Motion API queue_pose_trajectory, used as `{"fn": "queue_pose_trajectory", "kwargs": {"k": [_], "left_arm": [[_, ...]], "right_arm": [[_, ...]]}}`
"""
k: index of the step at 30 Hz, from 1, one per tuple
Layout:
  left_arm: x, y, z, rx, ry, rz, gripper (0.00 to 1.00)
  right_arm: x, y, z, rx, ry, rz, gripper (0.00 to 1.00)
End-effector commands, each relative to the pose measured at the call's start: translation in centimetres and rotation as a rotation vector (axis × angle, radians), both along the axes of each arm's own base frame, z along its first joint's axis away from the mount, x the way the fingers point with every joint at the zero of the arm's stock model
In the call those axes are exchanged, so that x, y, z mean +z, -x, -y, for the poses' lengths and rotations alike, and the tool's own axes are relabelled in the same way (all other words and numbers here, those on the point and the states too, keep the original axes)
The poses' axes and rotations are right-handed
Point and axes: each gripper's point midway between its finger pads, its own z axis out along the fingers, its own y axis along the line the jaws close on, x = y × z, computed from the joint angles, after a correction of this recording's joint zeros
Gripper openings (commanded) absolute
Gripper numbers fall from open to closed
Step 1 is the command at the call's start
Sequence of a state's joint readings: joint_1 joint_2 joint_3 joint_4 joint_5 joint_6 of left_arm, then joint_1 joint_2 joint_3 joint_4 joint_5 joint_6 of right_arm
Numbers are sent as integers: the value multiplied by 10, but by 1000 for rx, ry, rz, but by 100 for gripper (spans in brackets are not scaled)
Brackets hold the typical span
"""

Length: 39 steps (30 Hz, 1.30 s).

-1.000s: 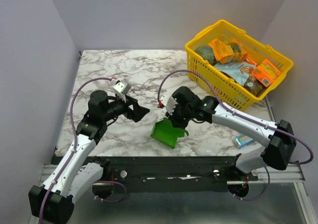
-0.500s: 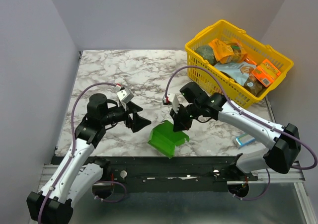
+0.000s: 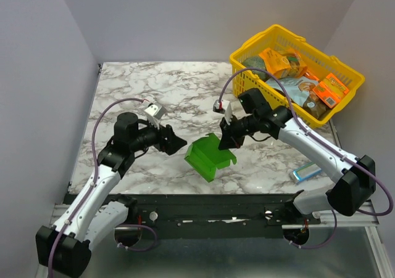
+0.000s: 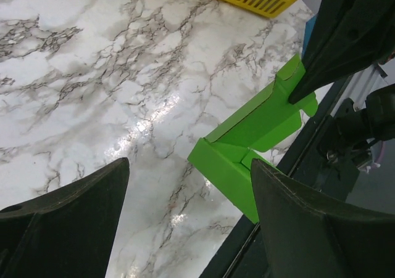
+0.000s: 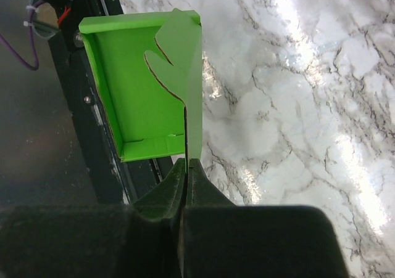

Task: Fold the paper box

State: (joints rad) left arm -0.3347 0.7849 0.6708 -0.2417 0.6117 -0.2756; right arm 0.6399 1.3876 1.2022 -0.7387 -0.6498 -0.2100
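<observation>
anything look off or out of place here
A blue-and-white pack lies loose on the table near its right edge, outside the yellow basket. The paper box is half-folded, one flap pinched in the right pincer.

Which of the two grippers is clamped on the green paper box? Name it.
The right gripper: its fingers are shut on an upright flap of the paper box. The left gripper is open beside the box and holds nothing.

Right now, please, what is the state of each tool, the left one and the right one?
Left tool: open, holding nothing.
Right tool: closed, pinching a flap of the green paper box.
</observation>
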Motion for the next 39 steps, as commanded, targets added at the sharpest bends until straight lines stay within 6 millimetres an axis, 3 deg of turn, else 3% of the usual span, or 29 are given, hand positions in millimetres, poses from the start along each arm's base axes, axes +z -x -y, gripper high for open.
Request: {"fn": "queue_pose_trajectory", "kwargs": {"k": [1, 3, 4, 7, 9, 12, 16, 22, 25, 32, 33, 39], "left_arm": [[15, -6, 24, -121, 16, 73, 86], [13, -20, 24, -74, -21, 66, 83], [12, -24, 25, -50, -21, 46, 75], [5, -40, 25, 11, -36, 22, 66], [1, -53, 22, 82, -33, 12, 65], [3, -59, 27, 81, -7, 7, 65], [2, -49, 43, -13, 19, -29, 67], [-17, -37, 38, -2, -10, -112, 86], [-27, -45, 28, 98, -25, -149, 91], [-63, -71, 34, 236, 53, -290, 85], [-65, -74, 37, 264, 103, -325, 83], [-59, -86, 46, 317, 238, -331, 80]], "right_arm": [[9, -2, -5, 17, -15, 8, 6], [8, 0, -4, 16, -18, 10, 6], [8, -1, -4, 11, -21, 15, 6], [9, 0, -2, 9, -26, 25, 6], [9, 1, -2, 9, -24, 26, 6], [6, 0, -2, 7, -17, 25, 6], [4, -12, 2, -47, 23, 67, 6], [6, -35, 11, -157, 97, 220, 7], [-1, -41, 12, -179, 163, 326, 7], [-42, -58, 20, -200, 440, 479, 8], [-53, -57, 17, -183, 481, 482, 8], [-66, -69, 19, -205, 629, 586, 13]]}}
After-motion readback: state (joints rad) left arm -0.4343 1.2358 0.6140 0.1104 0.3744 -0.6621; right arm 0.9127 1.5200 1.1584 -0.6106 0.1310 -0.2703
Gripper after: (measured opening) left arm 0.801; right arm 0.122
